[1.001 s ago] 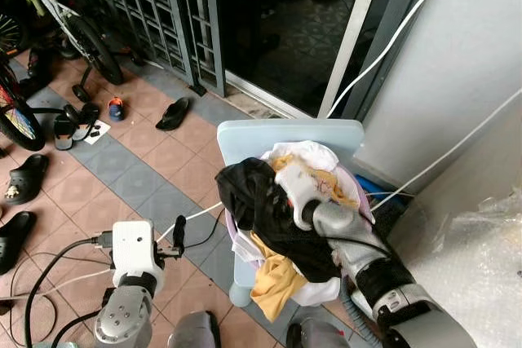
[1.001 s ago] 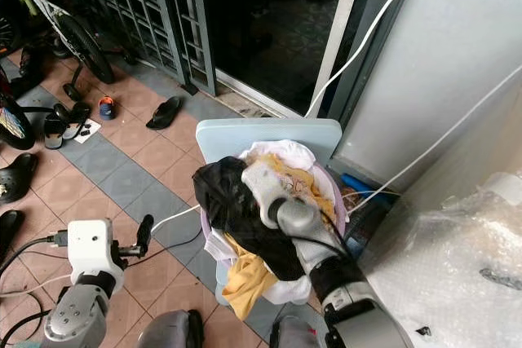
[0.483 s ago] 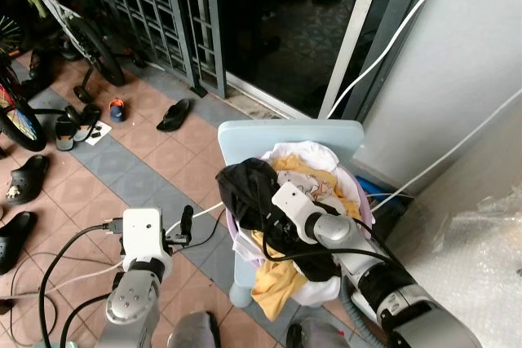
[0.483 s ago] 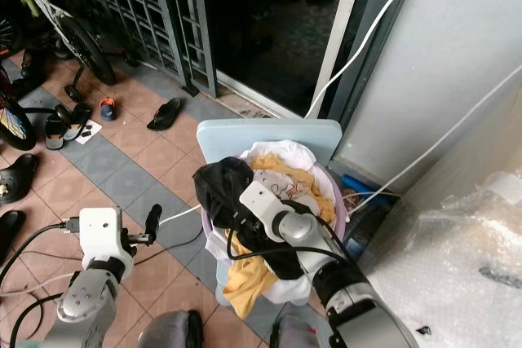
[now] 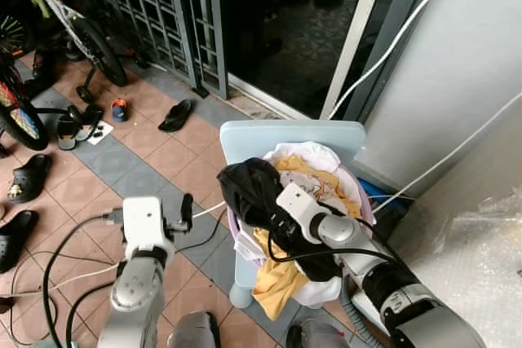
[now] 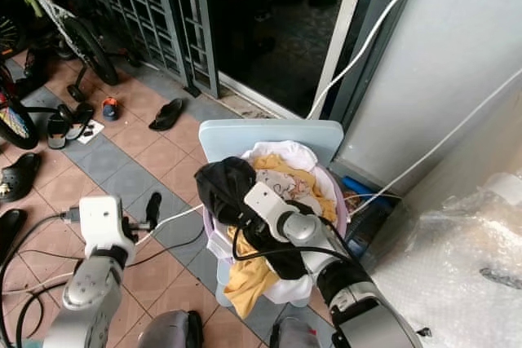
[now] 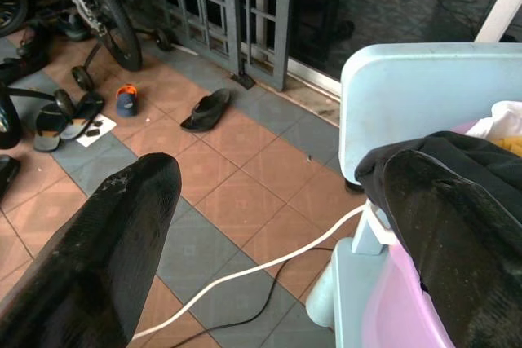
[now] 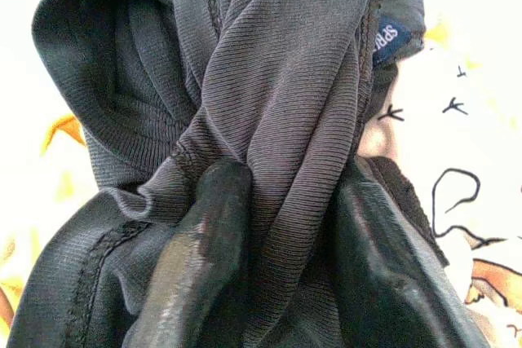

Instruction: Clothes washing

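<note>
Laundry heaped in a pink basket (image 5: 364, 201) at centre frame of the left eye view, the basket set on a pale blue plastic chair (image 5: 281, 134); the raised seat puts the pile within the arms' reach, which is probably why it sits there; a black garment (image 5: 249, 189) is draped over the heap's left side, with a white printed cloth (image 5: 306, 155) and a yellow cloth (image 5: 277, 279) under it, the yellow one hanging over the basket's front edge.

Right gripper (image 8: 281, 226) buried in the pile at centre; right wrist view shows its 2 fingers (image 8: 204, 242) clenched on a bunched fold of the black garment, ribbed fabric squeezed between them, a small blue label (image 8: 386, 38) at upper right; pinching a gathered fold rather than a flat edge should give enough bite to lift the whole piece free.

Left gripper (image 5: 187, 208) at lower left of the left eye view, well apart from the basket, over the tiled floor (image 5: 147, 165); left wrist view shows its 2 fingers (image 7: 106, 258) spread wide, holding nothing; judged to be waiting clear.

Surroundings: white cable (image 5: 208, 211) across the tiles toward the chair; sandals (image 5: 173, 114) and bicycle (image 5: 81, 30) at upper left; metal gate (image 5: 163, 6) along the top.

Judgement: early in the task, first garment being pulled out; risk that the neighbouring cloths drag along with it.
</note>
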